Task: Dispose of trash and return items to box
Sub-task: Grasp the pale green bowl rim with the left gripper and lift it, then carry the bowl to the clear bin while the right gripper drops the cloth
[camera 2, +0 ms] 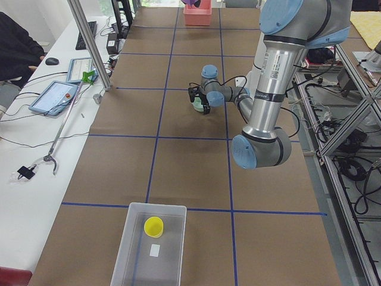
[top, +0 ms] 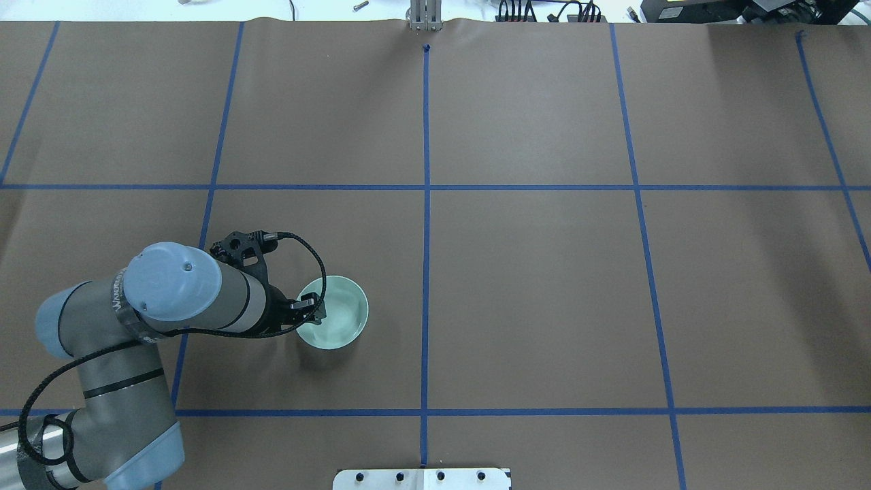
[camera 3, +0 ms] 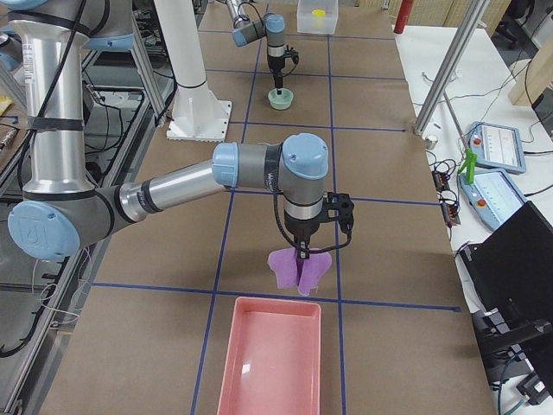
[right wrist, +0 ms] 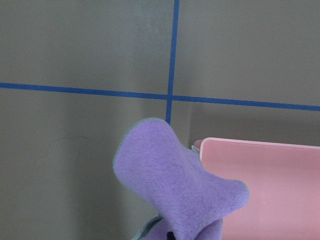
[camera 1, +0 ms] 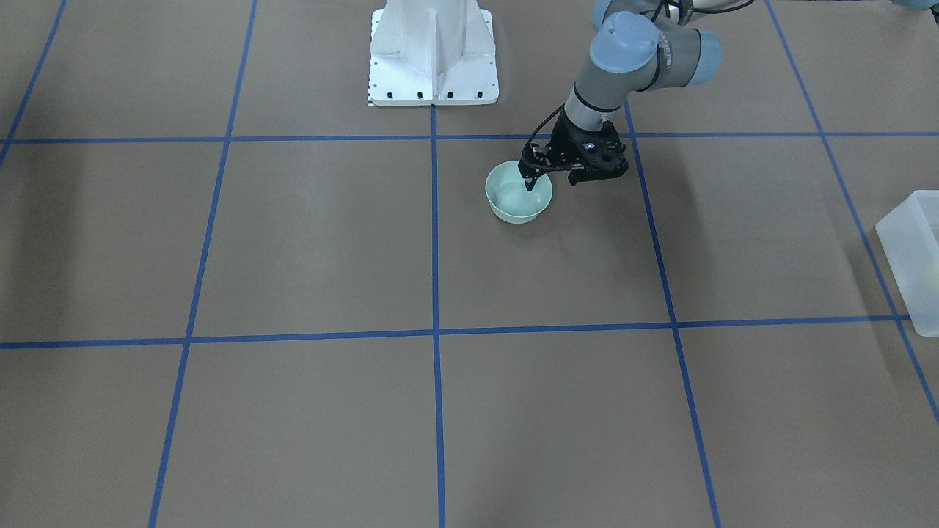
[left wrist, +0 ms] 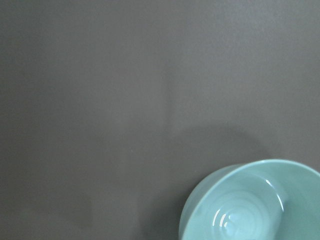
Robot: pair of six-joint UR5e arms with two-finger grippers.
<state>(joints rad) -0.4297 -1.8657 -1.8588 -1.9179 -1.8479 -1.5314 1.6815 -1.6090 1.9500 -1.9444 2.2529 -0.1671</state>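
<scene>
The pale mint-green bowl (camera 1: pixel 513 204) (top: pixel 343 316) stands on the brown table near the robot's base and also shows in the left wrist view (left wrist: pixel 250 210). My left gripper (camera 1: pixel 531 180) (top: pixel 311 309) is at its rim, one finger inside, jaws wide open around the rim. The yellow cup (camera 2: pixel 153 226) stands inside the frosted box (camera 2: pixel 132 238) (camera 1: pixel 906 242) at the table's left end. My right gripper (camera 3: pixel 303 253) holds a purple cloth (camera 3: pixel 298 271) (right wrist: pixel 170 185), which hangs well above the table beside a pink tray (camera 3: pixel 272 363) (right wrist: pixel 265 190).
The white robot pedestal (camera 1: pixel 433 66) (top: pixel 422 478) stands close behind the bowl. Blue tape lines cross the brown table. Tablets and cables lie on the side bench (camera 2: pixel 53 98). Metal posts (camera 3: pixel 449 65) stand at the table's far edge.
</scene>
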